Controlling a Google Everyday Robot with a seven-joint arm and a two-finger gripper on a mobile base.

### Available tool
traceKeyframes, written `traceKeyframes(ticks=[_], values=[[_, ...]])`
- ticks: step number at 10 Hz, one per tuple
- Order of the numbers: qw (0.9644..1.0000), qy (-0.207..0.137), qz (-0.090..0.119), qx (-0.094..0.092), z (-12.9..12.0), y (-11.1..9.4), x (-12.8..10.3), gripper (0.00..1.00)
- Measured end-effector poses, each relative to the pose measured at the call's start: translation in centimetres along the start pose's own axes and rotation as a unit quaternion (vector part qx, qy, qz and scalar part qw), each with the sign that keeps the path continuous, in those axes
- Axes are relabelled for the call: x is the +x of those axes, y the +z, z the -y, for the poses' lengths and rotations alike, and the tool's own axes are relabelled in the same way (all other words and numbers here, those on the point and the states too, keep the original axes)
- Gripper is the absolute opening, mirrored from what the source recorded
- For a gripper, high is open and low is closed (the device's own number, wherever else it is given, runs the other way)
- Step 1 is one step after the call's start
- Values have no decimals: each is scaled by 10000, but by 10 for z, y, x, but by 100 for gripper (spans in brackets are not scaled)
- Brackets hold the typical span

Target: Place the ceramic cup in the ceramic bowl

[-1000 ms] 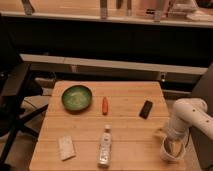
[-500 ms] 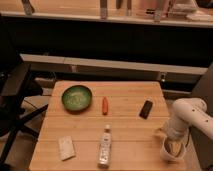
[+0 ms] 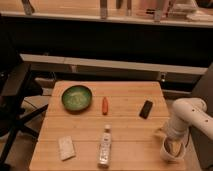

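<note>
Hand (image 3: 172, 140) over the ceramic cup (image 3: 170, 152); ceramic bowl (image 3: 76, 97) lies empty.

**Cup-to-bowl lane: three obstacles**

Gripper (image 3: 169, 141) sits over the cup (image 3: 169, 153) at the table's (image 3: 125, 125) near-right corner. Toward the bowl (image 3: 76, 97), the bottle (image 3: 105, 146), orange stick (image 3: 105, 105) and black block (image 3: 146, 109) stand in the way. Bare wood between them.

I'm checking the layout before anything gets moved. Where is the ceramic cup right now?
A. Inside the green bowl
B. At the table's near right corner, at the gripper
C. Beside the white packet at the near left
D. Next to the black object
B: the ceramic cup stands at the near right corner of the table with the gripper right over it, far from the ceramic bowl at the back left.
</note>
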Motion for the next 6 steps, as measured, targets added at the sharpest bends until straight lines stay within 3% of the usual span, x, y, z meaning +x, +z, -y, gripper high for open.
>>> traceKeyframes(ticks=[6], values=[[10000, -37, -13, -11, 1, 0, -1, 80]])
